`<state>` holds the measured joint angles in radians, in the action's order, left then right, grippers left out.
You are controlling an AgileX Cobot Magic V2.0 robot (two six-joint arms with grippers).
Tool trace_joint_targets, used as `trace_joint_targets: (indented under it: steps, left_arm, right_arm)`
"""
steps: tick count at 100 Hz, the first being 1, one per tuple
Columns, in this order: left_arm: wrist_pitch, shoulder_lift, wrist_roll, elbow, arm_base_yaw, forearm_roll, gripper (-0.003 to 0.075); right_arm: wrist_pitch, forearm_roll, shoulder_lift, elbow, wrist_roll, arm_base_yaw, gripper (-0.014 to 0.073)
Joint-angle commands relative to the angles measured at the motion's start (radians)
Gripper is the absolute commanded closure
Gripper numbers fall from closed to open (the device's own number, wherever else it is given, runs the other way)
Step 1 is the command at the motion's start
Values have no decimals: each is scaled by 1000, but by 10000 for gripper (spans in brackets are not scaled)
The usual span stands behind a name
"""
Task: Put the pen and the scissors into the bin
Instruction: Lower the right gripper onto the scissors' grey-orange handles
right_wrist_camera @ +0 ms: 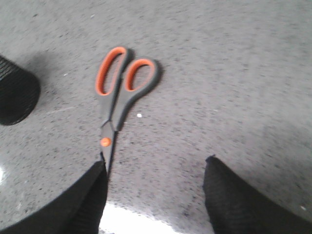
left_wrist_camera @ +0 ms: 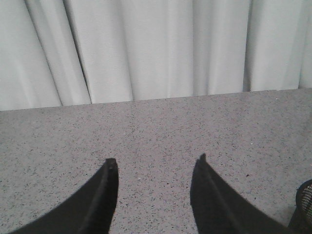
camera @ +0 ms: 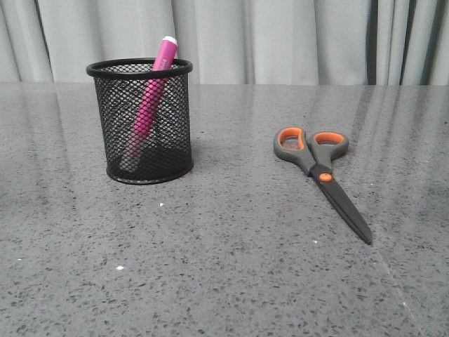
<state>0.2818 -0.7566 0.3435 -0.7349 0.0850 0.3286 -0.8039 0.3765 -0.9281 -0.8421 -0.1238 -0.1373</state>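
Scissors (camera: 320, 168) lie on speckled grey table (camera: 224, 281); both grippers spread wide, empty.

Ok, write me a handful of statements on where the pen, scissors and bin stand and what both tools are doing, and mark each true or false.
1. The pen stands tilted inside the bin. True.
2. The scissors are in the bin. False: they lie flat on the table, to the right of the bin.
3. The scissors' blades are shut. True.
4. The right tool is closed on the scissors. False: it is open above them, holding nothing.
5. The left tool grips the pen. False: it is open over bare table.
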Motion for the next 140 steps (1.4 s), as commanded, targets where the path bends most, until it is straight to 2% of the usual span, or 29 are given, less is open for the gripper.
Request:
trace_joint_targets:
  steps: [1,27,46,75,140]
  left_arm:
    - [-77,5,-5,-30,-2,16,410]
    - [-77,5,-5,-30,-2,30,410]
    - [-78,5,-5,-30,-2,30,410]
    - [-80,5,-5,-30,-2,30,410]
    - [-80,5,-5,-30,-2,30,410]
  right_arm:
    - [42,-13,-31,-79,12,-58,203]
    - [28,-256,-170,-226,174,-252,203]
    - [-65,-399,-303,-326,324,-353,203]
    - [-132,-398,-493,-373,341,-365,203]
    - [-26,-340,-634,-381,360,-377,203]
